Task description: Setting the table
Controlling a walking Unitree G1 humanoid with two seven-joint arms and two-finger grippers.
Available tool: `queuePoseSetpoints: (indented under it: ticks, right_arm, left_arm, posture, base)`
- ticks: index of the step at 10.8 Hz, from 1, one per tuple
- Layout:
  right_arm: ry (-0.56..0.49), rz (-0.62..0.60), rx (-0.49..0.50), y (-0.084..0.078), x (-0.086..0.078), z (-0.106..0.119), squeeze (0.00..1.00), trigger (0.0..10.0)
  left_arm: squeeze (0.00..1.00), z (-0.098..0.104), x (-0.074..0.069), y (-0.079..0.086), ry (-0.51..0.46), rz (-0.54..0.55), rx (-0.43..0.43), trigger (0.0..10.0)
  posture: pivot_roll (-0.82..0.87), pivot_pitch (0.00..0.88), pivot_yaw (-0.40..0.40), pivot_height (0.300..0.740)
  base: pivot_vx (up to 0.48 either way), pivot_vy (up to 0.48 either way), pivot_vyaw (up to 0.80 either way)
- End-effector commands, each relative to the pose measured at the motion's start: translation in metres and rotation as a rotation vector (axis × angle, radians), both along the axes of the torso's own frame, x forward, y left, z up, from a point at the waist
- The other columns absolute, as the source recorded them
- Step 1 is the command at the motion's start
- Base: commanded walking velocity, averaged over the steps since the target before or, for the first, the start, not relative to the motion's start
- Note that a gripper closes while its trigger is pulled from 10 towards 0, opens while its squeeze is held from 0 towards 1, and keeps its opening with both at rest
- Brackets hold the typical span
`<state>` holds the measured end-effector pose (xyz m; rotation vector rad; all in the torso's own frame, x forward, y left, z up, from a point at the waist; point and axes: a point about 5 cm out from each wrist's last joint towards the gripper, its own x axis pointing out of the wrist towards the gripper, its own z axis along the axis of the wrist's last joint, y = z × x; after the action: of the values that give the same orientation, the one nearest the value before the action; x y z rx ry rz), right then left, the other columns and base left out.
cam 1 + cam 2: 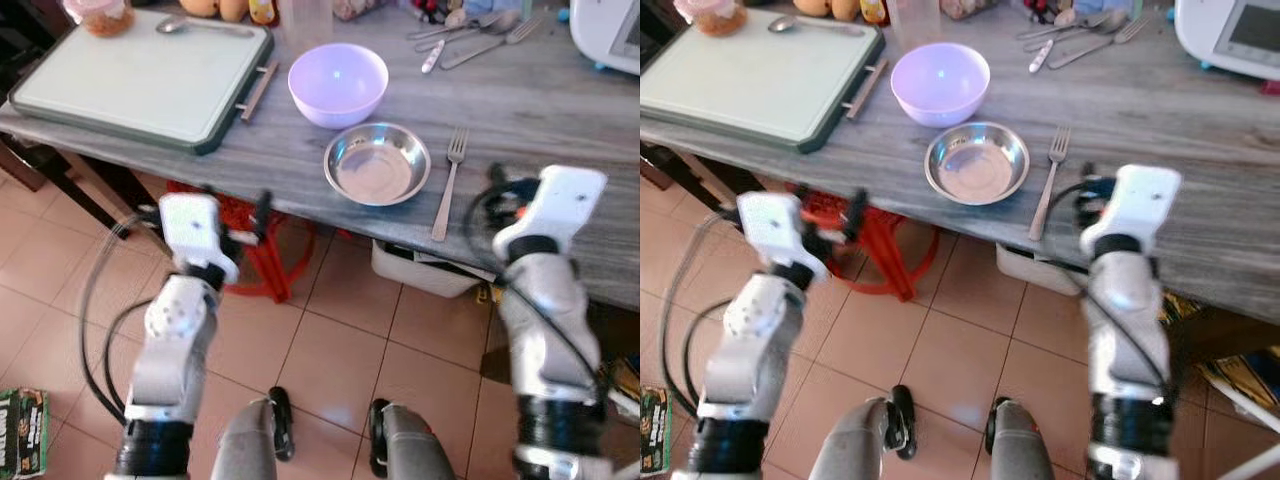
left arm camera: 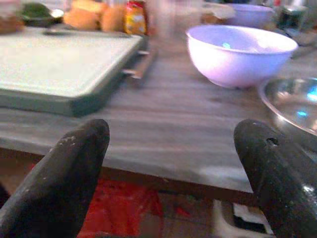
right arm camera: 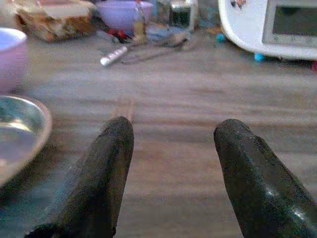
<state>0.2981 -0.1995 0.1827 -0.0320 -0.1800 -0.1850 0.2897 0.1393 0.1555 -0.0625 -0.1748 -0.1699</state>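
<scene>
A lilac bowl point(image 1: 338, 83) stands on the grey wooden table point(image 1: 560, 110). Just in front of it sits a shallow steel bowl point(image 1: 377, 163). A fork point(image 1: 449, 185) lies to the right of the steel bowl, handle toward the table's front edge. More cutlery point(image 1: 470, 35) lies in a loose heap at the back. My left gripper point(image 2: 171, 134) is open and empty, held just above the table's front edge, left of the bowls. My right gripper point(image 3: 174, 128) is open and empty over the table's front edge, just right of the fork.
A green-rimmed cutting board point(image 1: 145, 80) with a spoon point(image 1: 200, 25) and a jar point(image 1: 100, 15) fills the table's left. A white appliance point(image 1: 605, 35) stands back right. Under the table are a red stool point(image 1: 255, 240) and a white box point(image 1: 430, 270).
</scene>
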Motion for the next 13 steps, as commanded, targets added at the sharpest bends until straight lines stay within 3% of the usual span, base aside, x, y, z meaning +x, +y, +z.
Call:
queuePoseSetpoints:
  ticks: [1, 2, 4, 5, 6, 9, 13]
  right_arm:
    - [-0.023, -0.005, 0.005, 0.004, -0.006, -0.001, 0.86, 10.0]
    - [-0.022, 0.0, 0.016, 0.007, -0.008, -0.006, 1.0, 10.0]
    - [-0.01, 0.006, 0.019, 0.01, -0.004, -0.009, 1.0, 10.0]
    - [-0.017, 0.02, 0.002, 0.012, -0.001, -0.007, 0.31, 10.0]
    - [-0.028, 0.026, -0.01, 0.012, 0.001, -0.006, 0.0, 10.0]
    - [-0.037, 0.033, 0.012, 0.019, 0.0, -0.008, 0.0, 10.0]
    - [-0.017, 0.059, 0.022, 0.023, 0.002, -0.014, 0.0, 10.0]
  left_arm:
    - [0.0, -0.005, -0.002, 0.011, 0.017, 0.055, 0.02, 10.0]
    - [0.0, -0.008, -0.002, 0.014, 0.021, 0.071, 0.028, 10.0]
    - [0.0, -0.011, 0.002, 0.01, 0.023, 0.045, 0.037, 10.0]
    - [0.0, -0.013, 0.003, 0.01, 0.032, 0.042, 0.039, 10.0]
    - [0.0, -0.017, 0.004, 0.011, 0.042, 0.04, 0.037, 10.0]
    - [0.0, -0.018, 0.006, 0.003, 0.037, 0.025, 0.029, 10.0]
    - [0.0, -0.019, 0.005, 0.004, 0.033, 0.031, 0.026, 10.0]
  posture:
    - [-0.06, 0.156, 0.04, 0.74]
    - [-0.06, 0.149, 0.027, 0.74]
    - [-0.03, 0.13, 0.003, 0.74]
    - [-0.04, 0.126, 0.003, 0.74]
    - [-0.05, 0.116, 0.016, 0.74]
    - [-0.06, 0.115, 0.035, 0.74]
    - [-0.06, 0.112, 0.028, 0.74]
  base:
    - [0.0, 0.0, 0.0]
    - [0.0, 0.0, 0.0]
    - [0.0, 0.0, 0.0]
    - [0.0, 0.0, 0.0]
    - [-0.262, 0.0, 0.0]
    - [-0.296, 0.0, -0.15]
    - [-0.295, 0.0, -0.11]
